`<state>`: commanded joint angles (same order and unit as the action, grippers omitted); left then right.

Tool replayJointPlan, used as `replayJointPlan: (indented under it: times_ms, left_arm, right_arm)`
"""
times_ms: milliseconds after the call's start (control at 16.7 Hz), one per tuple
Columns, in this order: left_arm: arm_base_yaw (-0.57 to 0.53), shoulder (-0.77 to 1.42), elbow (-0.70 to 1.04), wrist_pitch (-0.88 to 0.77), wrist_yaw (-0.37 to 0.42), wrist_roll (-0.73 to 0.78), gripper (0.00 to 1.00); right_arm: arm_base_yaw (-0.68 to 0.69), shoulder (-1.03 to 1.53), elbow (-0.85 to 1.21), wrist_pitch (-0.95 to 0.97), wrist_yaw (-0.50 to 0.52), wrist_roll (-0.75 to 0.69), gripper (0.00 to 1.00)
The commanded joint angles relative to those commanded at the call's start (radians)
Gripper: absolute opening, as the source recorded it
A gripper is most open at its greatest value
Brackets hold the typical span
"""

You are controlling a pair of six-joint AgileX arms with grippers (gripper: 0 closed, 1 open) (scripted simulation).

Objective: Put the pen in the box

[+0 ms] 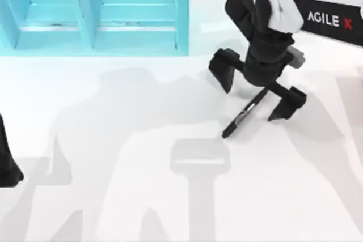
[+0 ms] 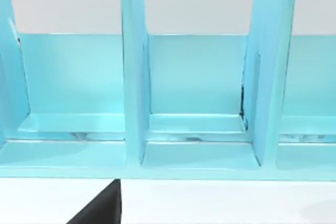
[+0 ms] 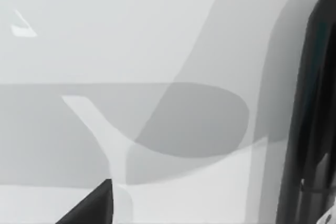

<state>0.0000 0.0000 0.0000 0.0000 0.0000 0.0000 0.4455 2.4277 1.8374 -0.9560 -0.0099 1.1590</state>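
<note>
Clearly right claw (image 1: pixel 258 94) spread wide, straddling pen (image 1: pixel 245 111) lying flat on table (image 1: pixel 113 196), right of box (image 1: pixel 96 32). Pen likely light, stiff, slick; best pinched mid-barrel. Left claw (image 1: pixel 7 165) parked at left edge.

Turquoise compartmented box (image 1: pixel 96 9) with glossy, smooth plastic-looking walls catching pale streaks; slim black pen (image 1: pixel 245 111) matt-dark with a shiny silvery metal-looking band; wide-open black right gripper (image 1: pixel 258 92) matt; white table (image 1: pixel 113 140) smooth, matt.
</note>
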Motion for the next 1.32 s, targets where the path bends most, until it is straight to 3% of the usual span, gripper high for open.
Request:
replayJointPlan:
  times_ms: [240, 1020, 1320]
  left_arm:
    - [0.000, 0.000, 0.000, 0.000, 0.000, 0.000, 1.00]
    - [0.000, 0.000, 0.000, 0.000, 0.000, 0.000, 1.00]
    - [0.000, 0.000, 0.000, 0.000, 0.000, 0.000, 1.00]
  right_arm:
    - [0.000, 0.001, -0.001, 0.001, 0.000, 0.000, 1.00]
    - [0.000, 0.001, -0.001, 0.001, 0.000, 0.000, 0.02]
    - [0.000, 0.001, -0.001, 0.001, 0.000, 0.000, 0.00]
